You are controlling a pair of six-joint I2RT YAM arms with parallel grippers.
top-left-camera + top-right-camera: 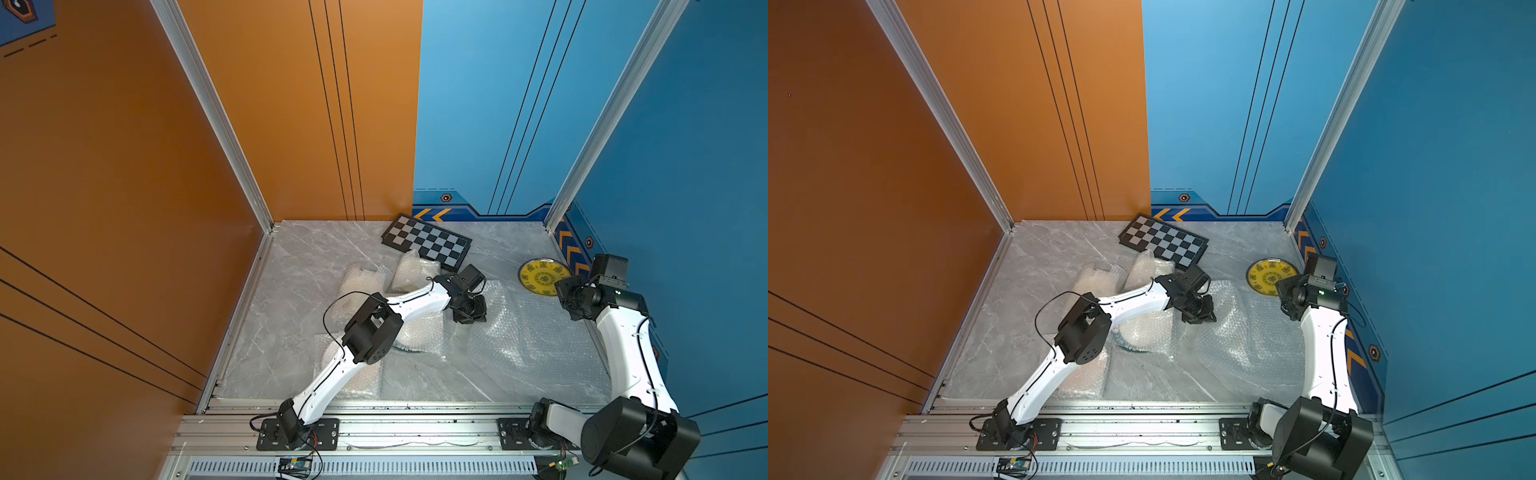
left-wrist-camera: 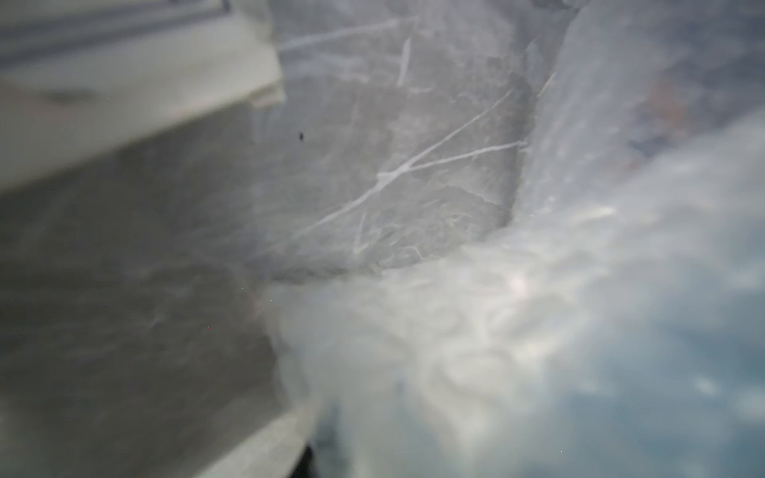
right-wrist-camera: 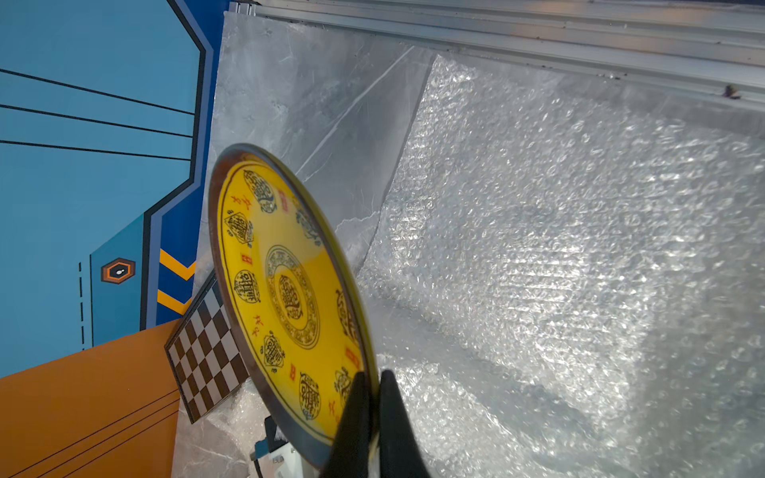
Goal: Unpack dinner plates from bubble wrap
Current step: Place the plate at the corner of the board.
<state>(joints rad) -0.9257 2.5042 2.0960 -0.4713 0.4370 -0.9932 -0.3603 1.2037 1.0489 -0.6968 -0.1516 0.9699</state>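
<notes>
Several wrapped bundles (image 1: 365, 278) and a loose wrap sheet (image 1: 536, 332) crowd my table (image 1: 299, 257), with a checkerboard (image 1: 428, 245) behind. My right gripper (image 3: 370, 383) pinches the yellow plate (image 3: 285, 289) by its rim, tilted, near the right wall (image 1: 685, 208). My left gripper (image 1: 471, 316) bends down beside the sheet; I cannot tell its jaws.

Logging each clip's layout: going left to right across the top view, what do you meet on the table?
In order: bubble-wrapped bundle → checkerboard → left gripper → yellow plate. The loose bubble wrap sheet spans too widely to place.
</notes>
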